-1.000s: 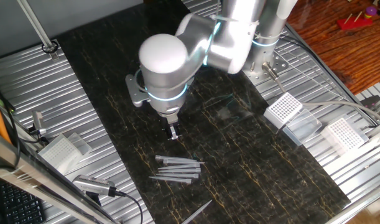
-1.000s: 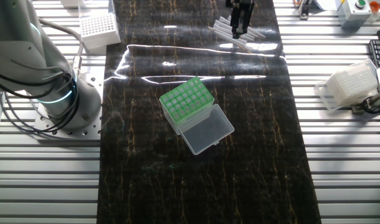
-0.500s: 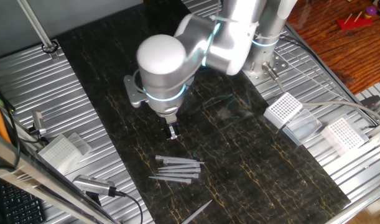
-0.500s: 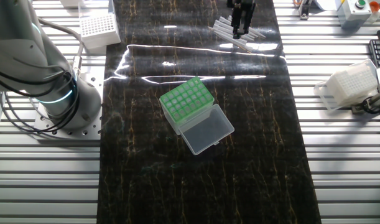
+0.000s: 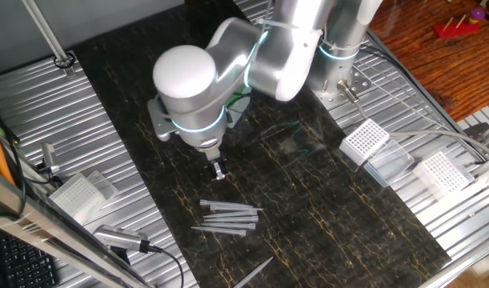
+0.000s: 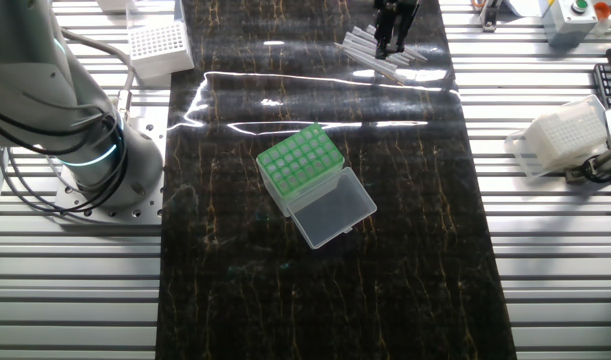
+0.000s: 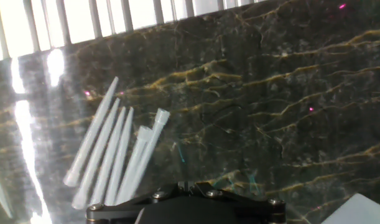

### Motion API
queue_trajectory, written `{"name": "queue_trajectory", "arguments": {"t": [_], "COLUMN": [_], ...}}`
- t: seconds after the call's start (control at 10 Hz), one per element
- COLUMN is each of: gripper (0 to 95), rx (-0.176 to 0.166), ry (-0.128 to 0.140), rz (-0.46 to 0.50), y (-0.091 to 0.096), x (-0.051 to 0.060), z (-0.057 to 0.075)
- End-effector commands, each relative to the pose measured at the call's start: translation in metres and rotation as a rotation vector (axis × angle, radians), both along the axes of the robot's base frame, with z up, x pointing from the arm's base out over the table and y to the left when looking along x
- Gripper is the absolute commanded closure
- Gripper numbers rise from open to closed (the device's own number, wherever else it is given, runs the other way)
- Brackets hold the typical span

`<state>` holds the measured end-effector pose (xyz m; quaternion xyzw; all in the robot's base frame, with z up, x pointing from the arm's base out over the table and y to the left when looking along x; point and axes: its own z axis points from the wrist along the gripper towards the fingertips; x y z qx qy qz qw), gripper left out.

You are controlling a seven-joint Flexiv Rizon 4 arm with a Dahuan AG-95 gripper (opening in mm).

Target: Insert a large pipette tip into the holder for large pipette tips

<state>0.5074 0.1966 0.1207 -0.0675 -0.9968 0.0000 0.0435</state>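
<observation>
Pincer [image 5: 218, 170] hangs over the dark marble bench [image 5: 348, 216], w/ nothing in it. Fingers are tiny in both fixed views and cut off at the bottom of the hand view, so can't tell if they're apart or together.

Pipette tips [image 5: 226, 218] lie flat in a loose bundle on the bench, just past the pincer toward 6 o'clock in one fixed view. One stray tip [image 5: 254, 272] sits apart near the bottom edge there. In the hand view five or so tips [image 7: 112, 152] fan out at roughly 9 o'clock, narrow ends pointing up toward 1 o'clock for some, wide collars up for others. Translucent grey-white, all touching or nearly touching each other. No single large pipette tip is picked out, they're all alike and all on the bench.

Holder for large pipette tips [image 6: 303, 167] sits mid-bench in the other fixed view, green perforated top up, clear lid [image 6: 333, 210] flopped open toward 5 o'clock. It's well apart from the tip bundle [image 6: 390, 52], which is up at 12 o'clock under the pincer [image 6: 391, 44].

White-grid rack [image 5: 364, 141] w/ clear lid sits on the slatted metal at 3 o'clock in one fixed view, another rack [image 5: 441, 173] just beyond it, and a third [image 5: 76, 194] at 9 o'clock.
</observation>
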Motion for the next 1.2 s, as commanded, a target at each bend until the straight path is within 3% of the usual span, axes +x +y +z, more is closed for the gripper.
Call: {"name": "queue_trajectory", "arguments": {"t": [0.1, 0.2, 0.8, 1.2], "gripper": [95.0, 95.0, 95.0, 95.0], "rx": [0.022, 0.038, 0.038, 0.045], "ry": [-0.007, -0.016, -0.015, -0.038], "rz": [-0.009, -0.006, -0.042, -0.015], "y": [0.006, 0.009, 0.034, 0.031], "x": [0.006, 0.008, 0.027, 0.028], "z": [0.001, 0.002, 0.01, -0.004]}}
